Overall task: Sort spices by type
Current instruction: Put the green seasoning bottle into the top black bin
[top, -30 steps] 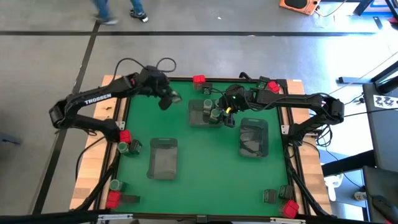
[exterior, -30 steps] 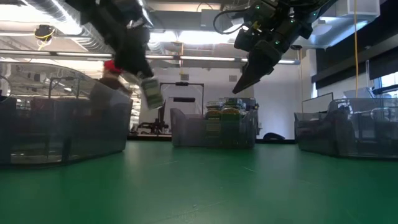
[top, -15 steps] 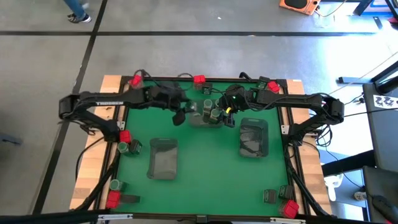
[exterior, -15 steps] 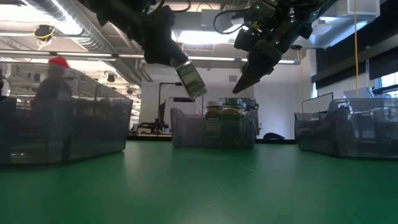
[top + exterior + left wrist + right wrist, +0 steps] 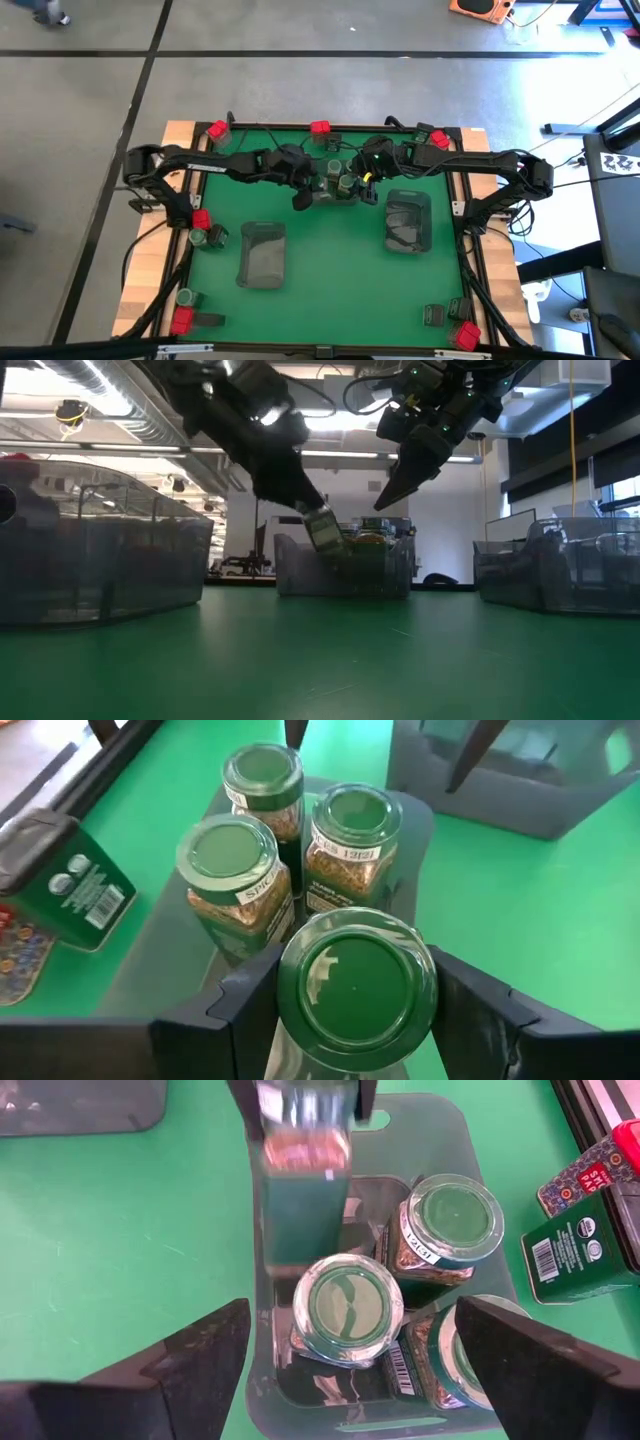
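The left hand (image 5: 303, 196) pinches a round, green-lidded jar (image 5: 355, 983) at the near-left corner of the far middle tray (image 5: 262, 1280); its lid hides the glass body from the wrist camera. A second ago this hand hung well left of the tray, the jar in the air. Three glass jars (image 5: 347, 835) of spice stand together inside the translucent grey plastic tray. The right hand (image 5: 366, 192) hovers over its right part, fingers spread wide.

Green table (image 5: 330, 270) with grey trays (image 5: 263, 254), scattered spices (image 5: 196, 228).
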{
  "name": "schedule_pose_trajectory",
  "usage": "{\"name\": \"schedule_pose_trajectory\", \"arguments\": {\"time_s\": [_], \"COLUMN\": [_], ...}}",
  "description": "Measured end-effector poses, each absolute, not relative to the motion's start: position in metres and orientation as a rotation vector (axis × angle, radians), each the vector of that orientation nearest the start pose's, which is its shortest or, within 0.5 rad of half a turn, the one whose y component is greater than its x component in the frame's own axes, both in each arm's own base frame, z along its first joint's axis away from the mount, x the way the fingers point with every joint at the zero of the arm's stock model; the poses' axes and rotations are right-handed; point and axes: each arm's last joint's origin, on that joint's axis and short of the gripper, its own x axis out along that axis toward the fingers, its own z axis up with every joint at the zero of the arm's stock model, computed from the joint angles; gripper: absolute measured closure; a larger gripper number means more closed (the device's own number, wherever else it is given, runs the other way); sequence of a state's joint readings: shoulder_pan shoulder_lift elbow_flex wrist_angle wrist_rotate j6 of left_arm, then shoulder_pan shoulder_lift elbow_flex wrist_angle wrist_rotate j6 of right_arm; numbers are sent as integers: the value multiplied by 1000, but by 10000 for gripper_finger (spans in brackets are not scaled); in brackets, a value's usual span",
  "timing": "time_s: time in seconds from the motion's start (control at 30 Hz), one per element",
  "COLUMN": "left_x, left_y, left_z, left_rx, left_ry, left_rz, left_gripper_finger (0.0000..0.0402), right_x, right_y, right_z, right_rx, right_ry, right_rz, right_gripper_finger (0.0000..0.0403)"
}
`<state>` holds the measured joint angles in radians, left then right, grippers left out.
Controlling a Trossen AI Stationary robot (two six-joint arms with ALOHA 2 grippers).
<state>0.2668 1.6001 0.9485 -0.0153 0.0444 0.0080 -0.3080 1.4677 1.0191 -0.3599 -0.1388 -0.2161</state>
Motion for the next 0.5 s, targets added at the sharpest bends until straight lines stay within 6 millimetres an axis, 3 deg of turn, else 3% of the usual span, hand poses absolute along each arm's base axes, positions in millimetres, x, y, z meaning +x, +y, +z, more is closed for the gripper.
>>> {"name": "schedule_pose_trajectory", "arguments": {"time_s": [0.23,0.5], "left_x": [332,335], "left_y": [89,90], "left_z": [187,186], "left_rx": [-103,-109], "left_ry": [691,674], "left_rz": [211,214], "left_gripper_finger": [191,156], "right_x": [293,293], "right_y": [-89,-89], "right_z": [244,244], "right_rx": [-24,-24], "right_ry": [801,801], "right_rz": [-74,-74], "right_gripper_finger": [52,52]}}
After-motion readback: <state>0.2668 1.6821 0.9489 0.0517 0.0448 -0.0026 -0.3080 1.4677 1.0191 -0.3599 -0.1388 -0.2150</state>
